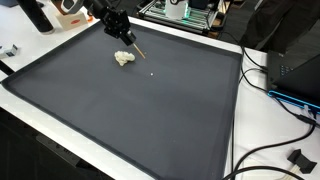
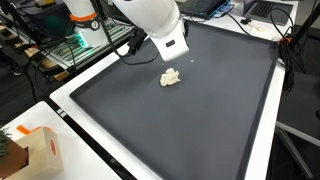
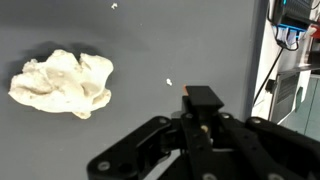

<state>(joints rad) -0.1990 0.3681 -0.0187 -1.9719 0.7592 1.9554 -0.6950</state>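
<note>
- my pincer (image 3: 203, 100) is pressed together, pinching a thin stick (image 1: 137, 47); in the wrist view only its orange-brown end (image 3: 187, 92) peeks out beside the fingertips
- in an exterior view the thin stick slants down from the pincer (image 1: 122, 33) toward the mat; can't tell if the tip actually touches
- the crumpled white lump (image 3: 62, 83), looks like dough or modelling clay, lies on the dark grey mat (image 3: 150, 40) to the left of my fingertips, near but apart
- both exterior views show the lump (image 1: 124, 59) (image 2: 171, 77) on the far part of the mat (image 1: 150, 120), just beside the pincer
- a tiny white speck (image 3: 168, 82) sits between the lump and the stick end
- the mat lies on a white table (image 1: 238, 120), with black cables (image 1: 270, 80) off the right edge
</note>
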